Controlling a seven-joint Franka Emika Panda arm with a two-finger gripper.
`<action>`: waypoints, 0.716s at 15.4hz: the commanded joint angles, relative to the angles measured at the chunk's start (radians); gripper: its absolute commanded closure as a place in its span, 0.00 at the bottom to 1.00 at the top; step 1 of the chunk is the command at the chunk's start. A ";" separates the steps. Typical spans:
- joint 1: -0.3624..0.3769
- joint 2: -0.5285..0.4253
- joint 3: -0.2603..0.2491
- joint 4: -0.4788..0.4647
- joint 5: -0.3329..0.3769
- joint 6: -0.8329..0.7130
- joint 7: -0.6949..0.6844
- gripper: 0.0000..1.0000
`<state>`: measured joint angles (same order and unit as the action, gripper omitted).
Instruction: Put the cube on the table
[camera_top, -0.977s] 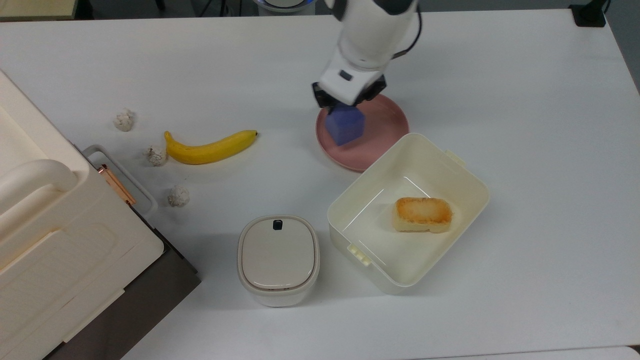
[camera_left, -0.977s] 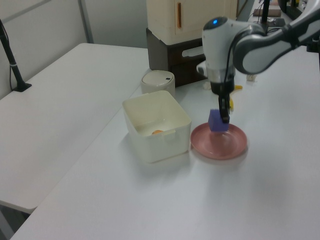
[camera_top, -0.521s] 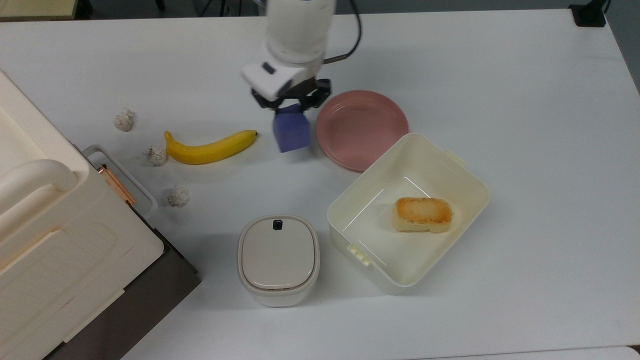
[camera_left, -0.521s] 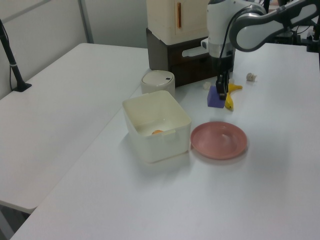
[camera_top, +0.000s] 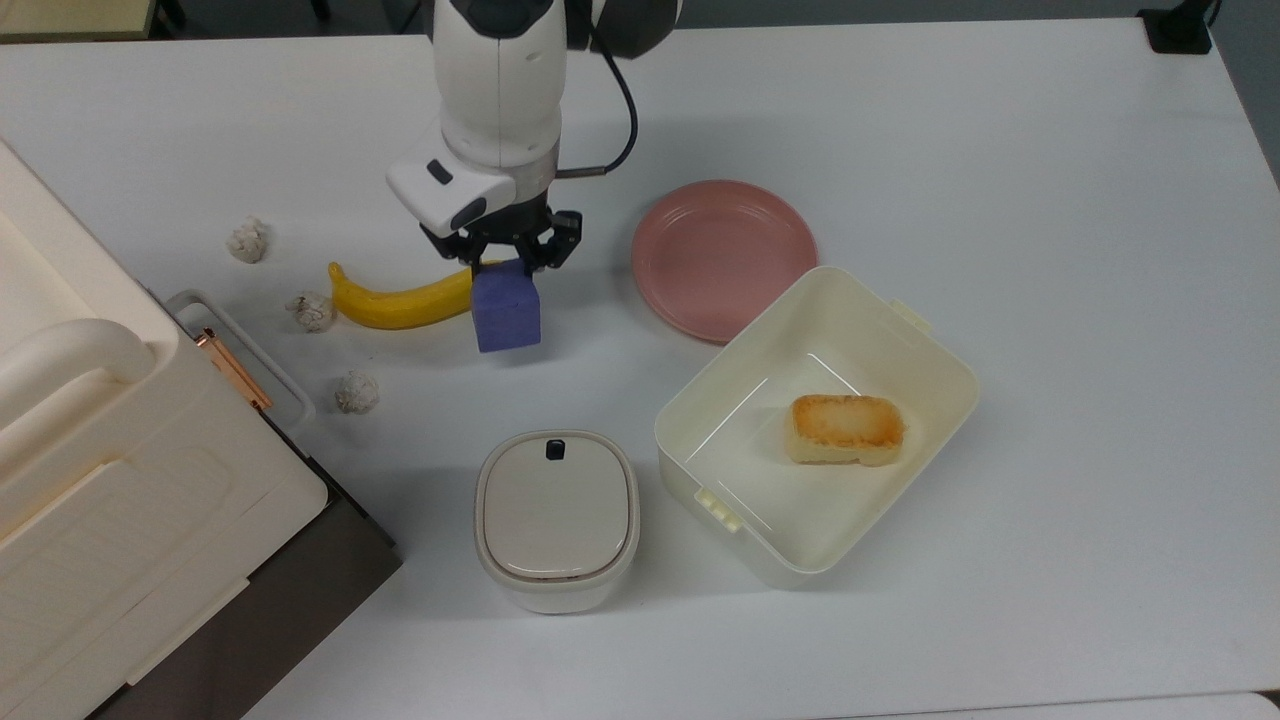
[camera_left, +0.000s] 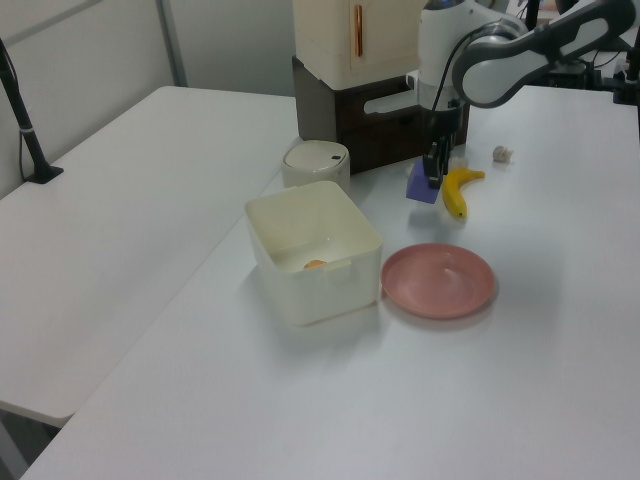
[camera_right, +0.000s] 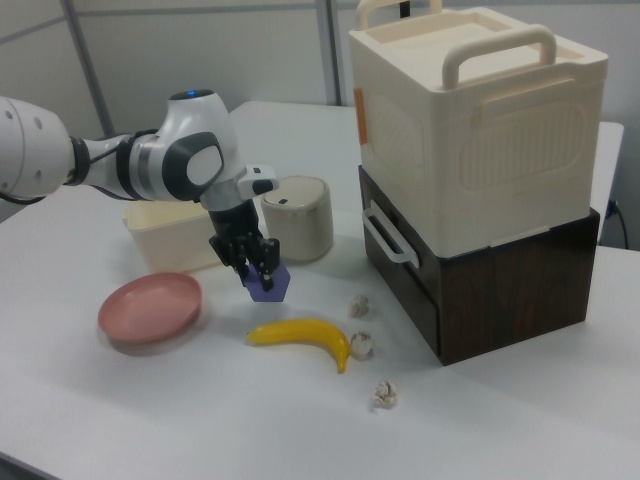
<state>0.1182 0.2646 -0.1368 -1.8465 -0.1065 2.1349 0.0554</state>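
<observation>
The gripper (camera_top: 508, 262) is clamped shut on the top of the blue cube (camera_top: 506, 312). Over the last second it has carried the cube off the pink plate (camera_top: 740, 260) (now empty) and across to the top view's left. The cube now hangs close above the white worktop (camera_top: 1050, 200), just beside the banana (camera_top: 400, 300); whether it touches either is unclear. Judging by this, lowering and release remain.
</observation>
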 joint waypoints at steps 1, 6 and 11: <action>0.008 0.004 -0.006 -0.007 -0.021 0.034 0.006 0.37; 0.017 -0.001 0.002 -0.007 -0.019 0.025 0.006 0.00; 0.005 -0.073 0.025 -0.008 -0.016 -0.050 0.008 0.00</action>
<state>0.1234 0.2686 -0.1271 -1.8374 -0.1065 2.1521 0.0555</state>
